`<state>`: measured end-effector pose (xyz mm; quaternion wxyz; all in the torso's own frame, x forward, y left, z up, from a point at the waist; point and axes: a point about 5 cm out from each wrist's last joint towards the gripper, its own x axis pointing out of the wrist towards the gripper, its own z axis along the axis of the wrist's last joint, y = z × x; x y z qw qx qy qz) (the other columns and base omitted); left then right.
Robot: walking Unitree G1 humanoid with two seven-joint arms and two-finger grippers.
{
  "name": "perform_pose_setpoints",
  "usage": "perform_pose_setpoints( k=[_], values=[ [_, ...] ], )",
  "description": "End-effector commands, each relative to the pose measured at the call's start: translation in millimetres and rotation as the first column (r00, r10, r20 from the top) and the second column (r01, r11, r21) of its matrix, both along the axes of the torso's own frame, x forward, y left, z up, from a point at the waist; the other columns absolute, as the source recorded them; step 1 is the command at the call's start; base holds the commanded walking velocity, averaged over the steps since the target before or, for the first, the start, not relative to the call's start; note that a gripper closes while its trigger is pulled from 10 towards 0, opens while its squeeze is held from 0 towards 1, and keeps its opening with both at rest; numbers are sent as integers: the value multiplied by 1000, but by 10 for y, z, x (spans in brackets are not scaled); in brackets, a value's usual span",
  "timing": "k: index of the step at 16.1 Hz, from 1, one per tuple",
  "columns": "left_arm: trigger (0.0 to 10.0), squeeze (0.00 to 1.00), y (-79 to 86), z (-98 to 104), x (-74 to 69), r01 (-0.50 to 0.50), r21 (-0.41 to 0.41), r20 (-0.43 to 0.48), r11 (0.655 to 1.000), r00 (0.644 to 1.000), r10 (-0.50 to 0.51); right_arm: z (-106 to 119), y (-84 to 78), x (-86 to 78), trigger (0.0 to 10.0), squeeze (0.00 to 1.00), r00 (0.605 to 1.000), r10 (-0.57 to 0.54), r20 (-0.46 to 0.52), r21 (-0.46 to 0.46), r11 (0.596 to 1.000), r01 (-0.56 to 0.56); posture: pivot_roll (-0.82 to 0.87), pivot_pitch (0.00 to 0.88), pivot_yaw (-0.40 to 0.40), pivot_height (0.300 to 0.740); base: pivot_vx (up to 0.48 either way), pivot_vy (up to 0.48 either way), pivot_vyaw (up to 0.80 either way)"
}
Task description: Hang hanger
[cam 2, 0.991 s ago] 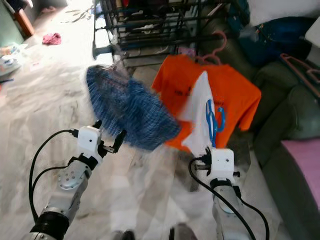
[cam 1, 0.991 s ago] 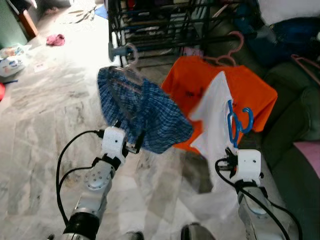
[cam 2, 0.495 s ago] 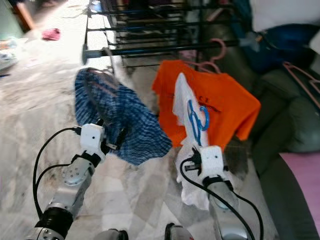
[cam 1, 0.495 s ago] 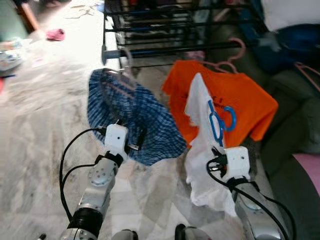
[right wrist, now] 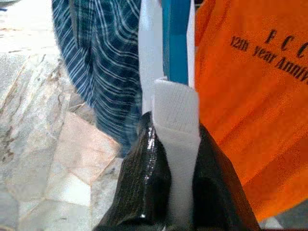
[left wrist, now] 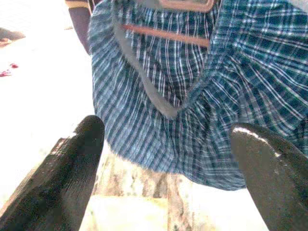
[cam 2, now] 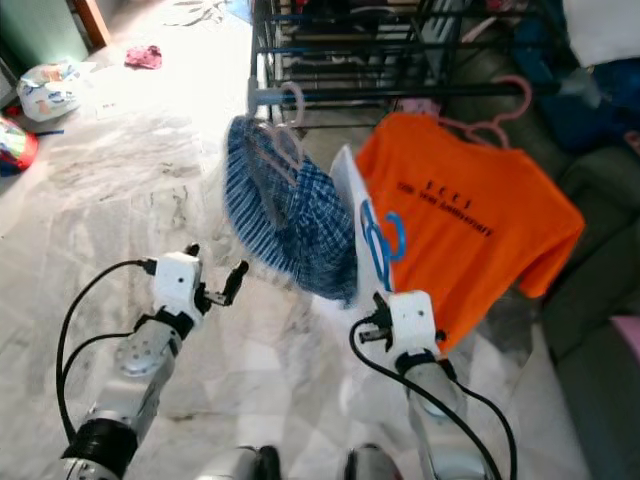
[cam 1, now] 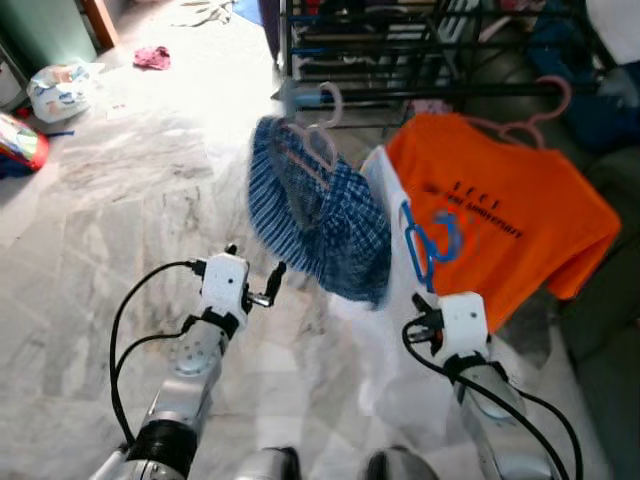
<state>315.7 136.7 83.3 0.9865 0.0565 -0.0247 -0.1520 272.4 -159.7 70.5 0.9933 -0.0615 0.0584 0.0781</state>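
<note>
My right gripper (right wrist: 174, 144) is shut on a blue hanger (cam 1: 430, 240) that carries a white garment (cam 2: 345, 195). It holds them upright between a blue plaid garment (cam 1: 320, 215) and an orange T-shirt (cam 1: 510, 210). The plaid garment hangs on a pink hanger (cam 1: 318, 130) from the end of a black rack (cam 1: 400, 40). The T-shirt hangs on another pink hanger (cam 1: 535, 105). My left gripper (cam 1: 255, 262) is open, low and left of the plaid cloth (left wrist: 192, 110), with nothing between its fingers (left wrist: 72, 163).
Pale marble floor (cam 1: 130, 200) spreads to the left. On it lie plastic bags (cam 1: 60, 85), a red object (cam 1: 20, 140) and a pink cloth (cam 1: 152, 57). A dark sofa (cam 1: 615, 340) stands at the right edge.
The camera has swung, shifting the whole scene. My left gripper, earlier up against the plaid cloth's lower edge, now stands apart from it. The right gripper still holds the blue hanger.
</note>
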Motion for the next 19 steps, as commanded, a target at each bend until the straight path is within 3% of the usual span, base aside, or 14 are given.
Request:
perform_pose_setpoints(
  k=[1, 10, 15, 19],
  values=[
    [10000, 0, -62, -57, -31, 30, 11, -24, 1000, 999, -29, -29, -44, -25, 10000, 0, 1000, -14, -4, -5, 1000, 14, 38, 225, 35, 740, 0, 337, 0],
    [10000, 0, -113, -82, -49, 51, 31, -24, 998, 998, -50, -95, -73, -10, 10000, 0, 999, -41, -31, -9, 999, 41, 39, 207, 35, 740, 0, 0, 0],
    [10000, 0, -130, -97, -54, 49, 34, -29, 998, 998, -48, -72, -145, 135, 10000, 0, 996, -74, -50, 8, 997, 74, 42, 195, 38, 740, 0, 0, 0],
    [10000, 0, -147, -44, -32, 80, 16, -12, 997, 997, -80, 18, -217, 149, 10000, 0, 986, -165, 14, 26, 986, 164, 44, 190, 39, 740, 0, 0, 0]
  ],
)
